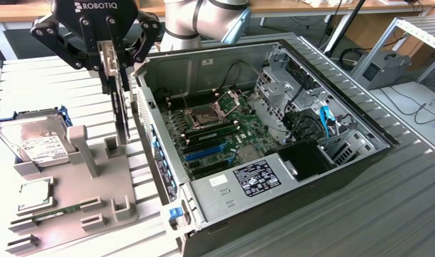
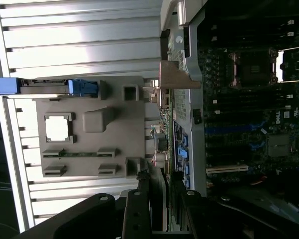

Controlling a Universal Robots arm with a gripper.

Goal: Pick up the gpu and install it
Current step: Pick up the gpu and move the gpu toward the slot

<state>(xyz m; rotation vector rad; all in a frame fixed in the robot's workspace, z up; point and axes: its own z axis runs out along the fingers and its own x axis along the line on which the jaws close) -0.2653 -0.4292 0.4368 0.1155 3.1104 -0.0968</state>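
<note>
The gpu (image 1: pixel 121 115) is a thin dark card seen edge-on, hanging upright from my gripper (image 1: pixel 113 67), which is shut on its upper end. It hangs above the grey holder tray (image 1: pixel 96 198), just to the exterior view's left of the open computer case (image 1: pixel 324 176). Its lower end is close to a small grey post on the tray; I cannot tell whether they touch. In the wrist view the gpu (image 2: pixel 164 129) runs out from between my fingers (image 2: pixel 137 209), its metal bracket at the far end beside the case wall. The motherboard (image 1: pixel 217 126) lies bare, with blue slots (image 1: pixel 207 152).
On the tray stand a silver hard drive (image 1: pixel 35 142) in a blue frame, a square processor chip (image 1: pixel 35 193) and a narrow green memory stick (image 1: pixel 57 211). Inside the case are a drive cage (image 1: pixel 282 91), cables and a black power supply (image 1: pixel 257 179). Slatted metal table (image 1: pixel 360 225) all around.
</note>
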